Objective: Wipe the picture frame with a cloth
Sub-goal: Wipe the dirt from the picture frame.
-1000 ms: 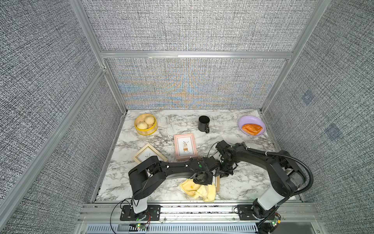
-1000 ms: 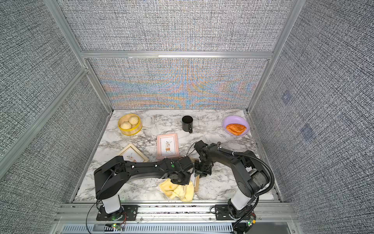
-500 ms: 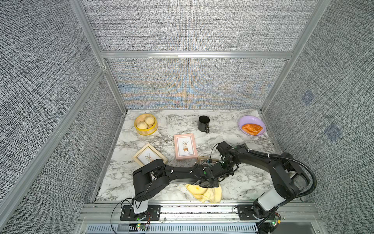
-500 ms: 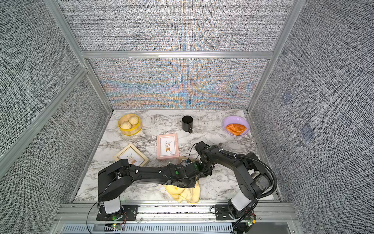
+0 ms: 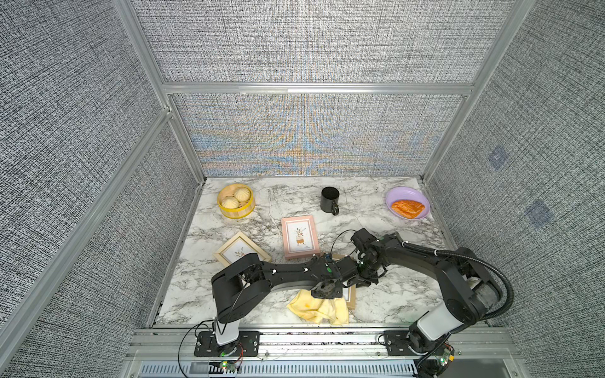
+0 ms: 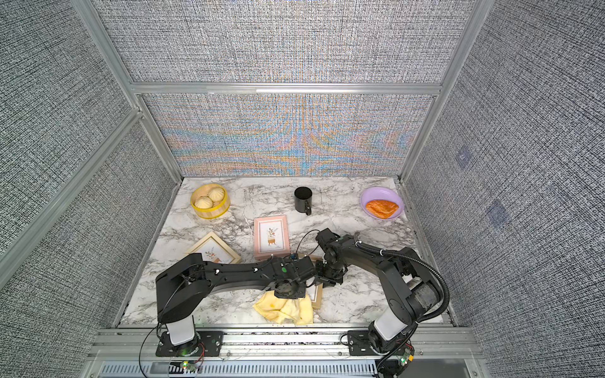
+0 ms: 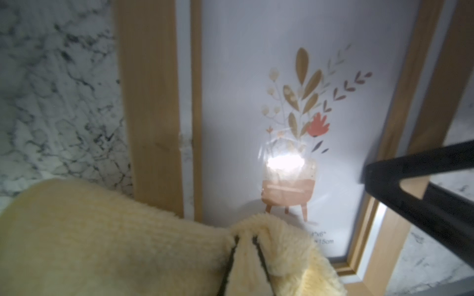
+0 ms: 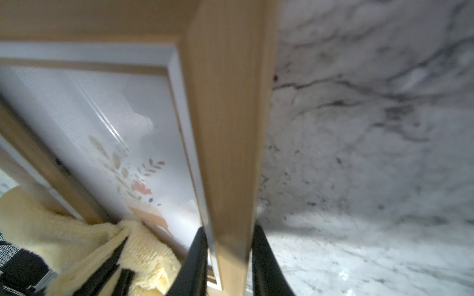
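L gripper [image 7: 245, 239] pinching cloth [image 7: 115, 230], R gripper [image 8: 229, 232] clamping frame [image 8: 225, 123]

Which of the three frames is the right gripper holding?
The wooden frame at the front; the right gripper clamps its rail. The pink frame and gold frame lie free.

- This was a robot test cell in a lab, not a home.
- Grey woven wall panels [image 5: 311, 42] sat in bare aluminium beams [image 5: 314, 89].
- The left arm [image 5: 284, 275] and the right arm [image 5: 422, 258] were bolted to a metal rail [image 5: 327, 340] along the marble-look table [image 5: 393, 304].
- Household bits lay on the table: a mug [image 5: 329, 199], a plate [image 5: 402, 193] and a cloth [image 5: 316, 309].
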You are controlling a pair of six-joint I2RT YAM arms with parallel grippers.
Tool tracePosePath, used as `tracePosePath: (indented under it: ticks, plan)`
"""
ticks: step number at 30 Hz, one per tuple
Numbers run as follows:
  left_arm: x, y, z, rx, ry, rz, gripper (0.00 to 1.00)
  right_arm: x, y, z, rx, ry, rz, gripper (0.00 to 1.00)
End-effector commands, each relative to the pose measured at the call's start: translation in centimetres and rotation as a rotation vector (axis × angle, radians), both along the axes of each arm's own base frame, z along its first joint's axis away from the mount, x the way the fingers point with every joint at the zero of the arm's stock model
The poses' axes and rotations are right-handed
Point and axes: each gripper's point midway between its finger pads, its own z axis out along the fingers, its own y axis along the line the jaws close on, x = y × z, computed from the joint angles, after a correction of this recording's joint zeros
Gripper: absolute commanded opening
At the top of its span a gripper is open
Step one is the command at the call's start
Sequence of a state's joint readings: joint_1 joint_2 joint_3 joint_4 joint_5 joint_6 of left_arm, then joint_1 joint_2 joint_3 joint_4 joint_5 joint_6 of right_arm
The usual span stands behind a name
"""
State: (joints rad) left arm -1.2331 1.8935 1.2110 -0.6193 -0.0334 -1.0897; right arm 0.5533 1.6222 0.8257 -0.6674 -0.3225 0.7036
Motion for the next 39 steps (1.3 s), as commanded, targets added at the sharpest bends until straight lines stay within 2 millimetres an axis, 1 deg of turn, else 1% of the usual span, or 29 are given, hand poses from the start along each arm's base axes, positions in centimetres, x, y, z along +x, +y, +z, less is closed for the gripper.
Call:
tracePosePath:
  ticks: [1, 3, 4, 7, 10, 12, 15, 17, 19, 22, 27, 32, 35, 37, 39]
  plan:
    - [-3.2, -1.6, -1.2, -0.005, 0.127, -0.080, 0.00, -0.5, -3.9, -2.2, -0.215, -0.017, -0.004, 0.00]
    - [-4.0, -2.4, -1.5, -0.029, 0.149, -0.089, 0.00, -0.5, -3.8, -2.2, -0.213, -0.022, -0.006, 0.00]
    - [-4.2, -2.4, -1.7, -0.029, 0.153, -0.092, 0.00, -0.5, -3.9, -2.2, -0.213, -0.021, -0.008, 0.00]
    - [-4.2, -1.1, -1.8, -0.005, 0.146, -0.080, 0.00, -0.6, -3.9, -2.1, -0.214, -0.020, -0.013, 0.00]
    - [-3.7, 2.2, -1.6, 0.076, 0.119, -0.071, 0.00, -0.9, -4.1, -2.2, -0.220, -0.017, -0.013, 0.00]
    - [-3.1, 5.5, -1.4, 0.143, 0.101, -0.047, 0.00, -1.0, -4.2, -2.2, -0.222, -0.016, -0.013, 0.00]
    - [-1.7, 9.3, -0.6, 0.183, 0.073, 0.001, 0.00, -1.1, -4.3, -2.2, -0.228, -0.017, -0.013, 0.00]
    - [-0.6, 10.5, 0.3, 0.179, 0.051, 0.020, 0.00, -1.1, -4.4, -2.3, -0.228, -0.018, -0.012, 0.00]
    - [0.4, 11.1, 1.2, 0.172, 0.026, 0.027, 0.00, -1.0, -4.4, -2.3, -0.230, -0.020, -0.013, 0.00]
    - [1.4, 11.0, 2.2, 0.134, 0.003, 0.027, 0.00, -1.0, -4.3, -2.2, -0.230, -0.021, -0.011, 0.00]
    - [1.9, 9.0, 3.3, -0.023, -0.013, 0.010, 0.00, -0.8, -4.4, -1.9, -0.240, -0.029, -0.005, 0.00]
    - [2.7, 8.3, 5.0, -0.101, -0.045, -0.003, 0.00, -0.5, -4.5, -1.4, -0.244, -0.044, 0.004, 0.00]
    - [3.1, 7.1, 6.1, -0.144, -0.058, -0.041, 0.00, -0.4, -4.5, -1.1, -0.251, -0.053, 0.013, 0.00]
    - [3.1, 6.2, 6.2, -0.152, -0.043, -0.075, 0.00, -0.2, -4.4, -0.8, -0.254, -0.061, 0.017, 0.00]
    - [3.2, 5.5, 5.7, -0.142, -0.025, -0.098, 0.00, -0.1, -4.4, -0.6, -0.260, -0.066, 0.022, 0.00]
